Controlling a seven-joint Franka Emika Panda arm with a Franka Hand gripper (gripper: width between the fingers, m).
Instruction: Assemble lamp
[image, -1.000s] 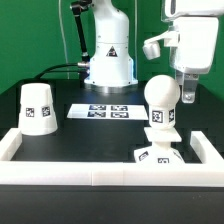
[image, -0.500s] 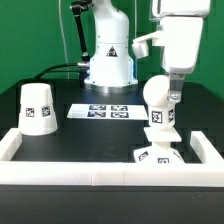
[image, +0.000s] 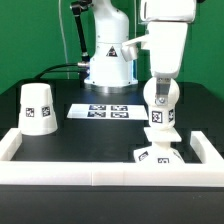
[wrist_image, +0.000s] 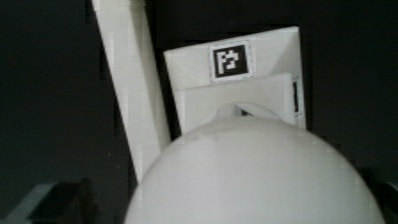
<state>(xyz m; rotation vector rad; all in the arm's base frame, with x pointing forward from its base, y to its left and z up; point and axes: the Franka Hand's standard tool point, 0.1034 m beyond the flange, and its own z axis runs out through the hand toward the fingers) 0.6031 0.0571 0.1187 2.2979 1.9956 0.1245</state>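
Observation:
The round-headed bulb (image: 163, 99) stands upright on the flat square base (image: 158, 154) at the exterior view's right. My gripper (image: 163, 90) hangs straight above the bulb with its fingers down around the top of the round head, and it looks open. In the wrist view the bulb head (wrist_image: 249, 170) fills the lower part, with the tagged base (wrist_image: 240, 75) below it. The tapered shade (image: 38, 108) stands alone at the exterior view's left, mouth down.
The marker board (image: 105, 111) lies flat mid-table, between the shade and the bulb. A white border rail (image: 80, 172) runs along the front and up both sides; it also shows beside the base in the wrist view (wrist_image: 128, 90). The arm's pedestal (image: 108, 65) stands behind.
My gripper has moved from the right of the bulb toward the exterior view's left, and now sits over the bulb head. The lamp parts have not moved.

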